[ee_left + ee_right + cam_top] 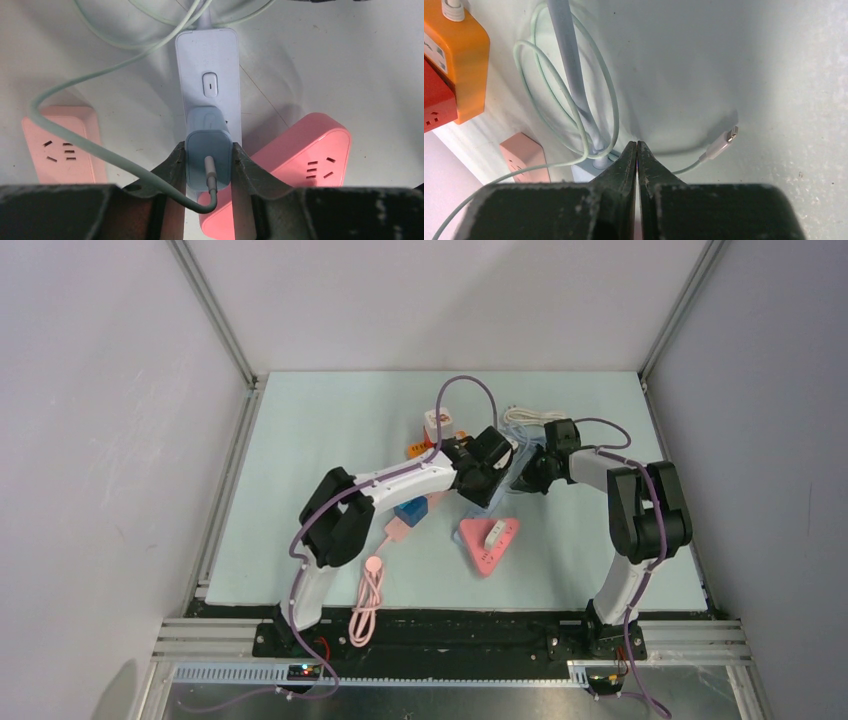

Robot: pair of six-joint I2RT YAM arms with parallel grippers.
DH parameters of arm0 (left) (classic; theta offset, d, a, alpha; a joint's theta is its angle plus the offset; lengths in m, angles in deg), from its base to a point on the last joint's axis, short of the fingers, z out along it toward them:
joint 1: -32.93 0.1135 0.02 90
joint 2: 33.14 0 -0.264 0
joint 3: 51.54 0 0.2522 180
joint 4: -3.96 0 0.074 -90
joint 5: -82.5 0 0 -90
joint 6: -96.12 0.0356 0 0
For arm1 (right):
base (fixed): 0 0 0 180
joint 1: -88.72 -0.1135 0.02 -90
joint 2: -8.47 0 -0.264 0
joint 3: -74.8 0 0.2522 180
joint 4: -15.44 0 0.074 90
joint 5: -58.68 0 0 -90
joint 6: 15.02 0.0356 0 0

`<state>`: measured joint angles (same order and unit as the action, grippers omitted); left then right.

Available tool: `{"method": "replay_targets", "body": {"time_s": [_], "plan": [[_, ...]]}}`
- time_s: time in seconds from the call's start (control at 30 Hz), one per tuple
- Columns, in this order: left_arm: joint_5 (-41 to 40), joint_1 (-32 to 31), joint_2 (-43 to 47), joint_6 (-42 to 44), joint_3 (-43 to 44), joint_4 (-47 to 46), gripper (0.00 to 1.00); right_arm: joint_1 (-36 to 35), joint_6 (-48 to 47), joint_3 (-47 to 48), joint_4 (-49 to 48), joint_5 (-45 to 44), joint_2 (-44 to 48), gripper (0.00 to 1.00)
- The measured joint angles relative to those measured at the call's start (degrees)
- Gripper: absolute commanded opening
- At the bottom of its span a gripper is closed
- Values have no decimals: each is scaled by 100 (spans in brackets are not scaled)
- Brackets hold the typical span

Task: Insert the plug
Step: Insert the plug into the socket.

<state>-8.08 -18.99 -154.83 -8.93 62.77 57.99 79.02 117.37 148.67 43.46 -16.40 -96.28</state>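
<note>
In the left wrist view my left gripper [209,149] is shut on a light blue plug [208,131] with a pale green cable [100,75] running out of its back. The plug stands on the face of a pale lavender power strip [210,55], just below the strip's switch [210,84]. Its pins are hidden. My right gripper [637,145] is shut and empty, its tips down at the end of the same strip where the strip's grey cord [566,60] leaves. In the top view both grippers, left [492,472] and right [532,470], meet over the strip.
A pink triangular power strip [487,540] lies in front of the grippers. It also shows in the left wrist view [305,155], along with a pink strip [62,150] at the left. An orange socket block [459,55], a loose cable connector [723,140], a blue adapter [410,510] and a pink cable [370,600] lie around.
</note>
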Motion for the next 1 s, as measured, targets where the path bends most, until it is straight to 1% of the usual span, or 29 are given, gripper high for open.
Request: {"method": "replay_targets", "body": {"time_s": [0.13, 0.27, 0.43, 0.57, 0.6, 0.7, 0.77, 0.8, 0.83, 0.87, 0.9, 0.93, 1.0], "plan": [[-205, -70, 76, -96, -238, -275, 0, -7, 26, 0, 114, -46, 22, 6], [-280, -92, 280, -201, -667, -728, 0, -11, 39, 0, 203, -79, 24, 6], [-363, -111, 337, -254, -800, -927, 0, -11, 57, 0, 280, -157, 44, 4], [-483, -155, 334, -273, -831, -973, 0, -9, 114, 0, 461, -293, 109, 10], [-498, -162, 334, -280, -841, -984, 0, -9, 129, 0, 498, -317, 122, 13], [-516, -175, 339, -289, -898, -1060, 0, -9, 197, 0, 568, -389, 144, 21], [-514, -173, 358, -284, -953, -1117, 0, -11, 234, 0, 597, -413, 162, 28], [-511, -173, 369, -275, -1003, -1161, 0, -11, 260, 0, 610, -417, 173, 35], [-507, -175, 387, -260, -1054, -1198, 0, -11, 278, 0, 623, -424, 192, 38], [-498, -175, 393, -247, -1095, -1231, 0, -15, 302, 0, 640, -439, 208, 45], [-492, -173, 393, -236, -1145, -1279, 0, -26, 319, 0, 647, -446, 229, 49], [-479, -173, 385, -221, -1187, -1309, 0, -37, 341, 0, 660, -466, 251, 55], [-466, -173, 345, -177, -1244, -1373, 0, -57, 328, 0, 688, -516, 321, 61]]}}
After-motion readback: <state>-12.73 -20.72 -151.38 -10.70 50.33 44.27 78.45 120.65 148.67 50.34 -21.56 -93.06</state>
